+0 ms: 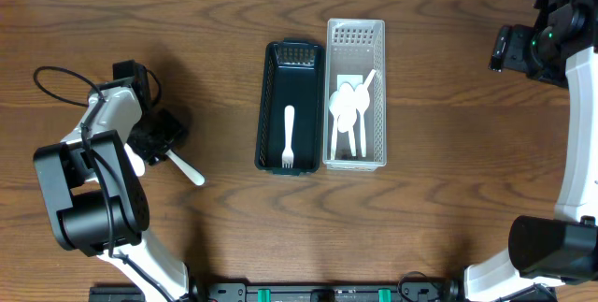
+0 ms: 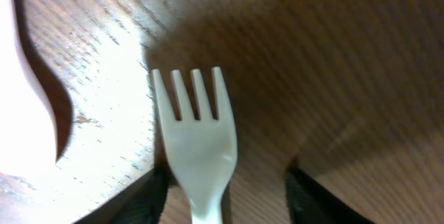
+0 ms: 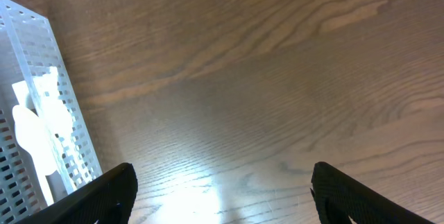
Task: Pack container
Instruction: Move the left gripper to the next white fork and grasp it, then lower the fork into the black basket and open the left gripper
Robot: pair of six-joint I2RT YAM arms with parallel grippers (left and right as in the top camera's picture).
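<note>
Because the left end effector (image 1: 157, 136) sits well left of the black bin (image 1: 265, 106), jaws spread astride the loose white fork (image 1: 187, 168) and clenching nothing, it is the nearer arm. Fork's long axis runs diagonally, one end aimed toward the bin. Bin holds a second fork (image 1: 289, 136). Right end effector (image 1: 505, 50), well right of the bin, hangs spread, empty.

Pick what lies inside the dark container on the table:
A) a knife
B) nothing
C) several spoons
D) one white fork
D: a single white fork lies lengthwise in the dark container, while the spoons sit in the clear basket beside it.
</note>
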